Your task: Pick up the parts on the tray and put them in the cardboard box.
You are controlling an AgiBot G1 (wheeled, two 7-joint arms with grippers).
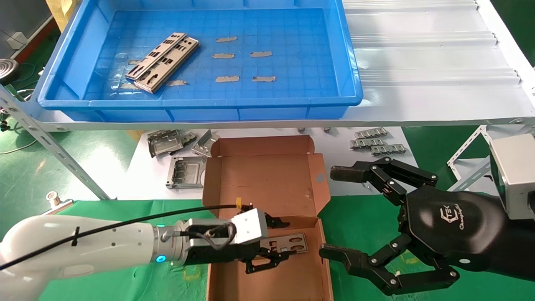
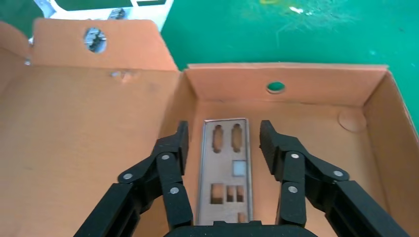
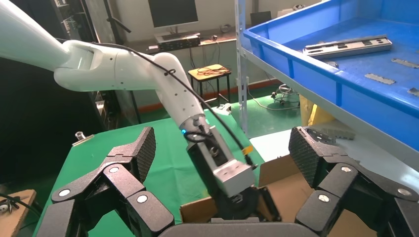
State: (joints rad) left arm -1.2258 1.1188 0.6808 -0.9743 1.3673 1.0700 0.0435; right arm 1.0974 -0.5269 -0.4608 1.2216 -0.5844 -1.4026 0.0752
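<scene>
The left gripper (image 1: 273, 244) is hovering low inside the cardboard box (image 1: 267, 175), and its fingers (image 2: 174, 148) are spread wide on either side of 1 part (image 2: 227, 168). That part, a thin punched metal plate, is lying flat on the box floor near the side wall, and neither finger appears to be touching it. This looks like the release step of a placement.

To finish the step well, the left arm should be lifting straight up with its fingers spread, so neither pad drags the plate or catches the box wall just beside it. The raised flap lid at the far side of the box is also worth avoiding on the way out.

2 more parts (image 1: 163, 62) are lying stacked at an angle in the left half of the blue tray (image 1: 349, 62), on the shelf above and beyond the box. Small plain grey strips (image 1: 240, 54) are scattered beside them and should be left alone.

The right gripper (image 1: 359, 217) is waiting just right of the box, fingers spread and holding nothing.
</scene>
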